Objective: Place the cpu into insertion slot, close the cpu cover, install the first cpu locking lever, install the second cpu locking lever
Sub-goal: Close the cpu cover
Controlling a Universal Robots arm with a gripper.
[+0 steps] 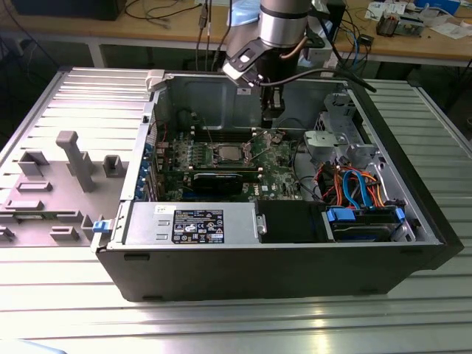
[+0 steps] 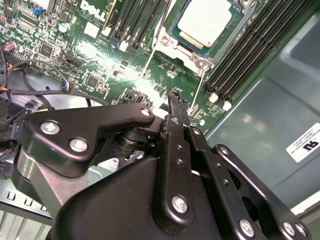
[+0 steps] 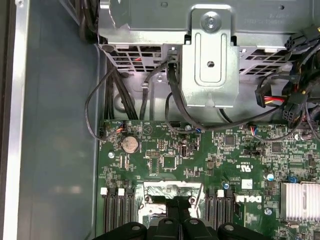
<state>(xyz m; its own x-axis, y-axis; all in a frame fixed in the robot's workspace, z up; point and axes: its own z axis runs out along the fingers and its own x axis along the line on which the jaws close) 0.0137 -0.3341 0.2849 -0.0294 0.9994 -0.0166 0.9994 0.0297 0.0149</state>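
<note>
The cpu (image 2: 205,22) lies flat in the insertion slot (image 2: 227,40), its pale metal top facing up and square with the rim, so the seating step looks done. Just beside the slot, toward the exterior view's right, is a bright metal frame that I take for the cpu cover (image 3: 172,189). It appears lifted off the chip rather than lying over it, which would explain why the chip shows bare. The two locking levers stand raised. The gripper (image 2: 176,97) hangs low inside the open computer case (image 1: 295,273), its tip pointing down at the green board (image 3: 170,150), near both chip and cover and touching neither as far as I can see. Its fingers are pressed together with nothing visible between them, giving a narrow tip better suited to pushing thin metal than to grasping. The long memory slots (image 3: 116,207) run along both sides of the slot, leaving only a tight lane to work in.
</note>
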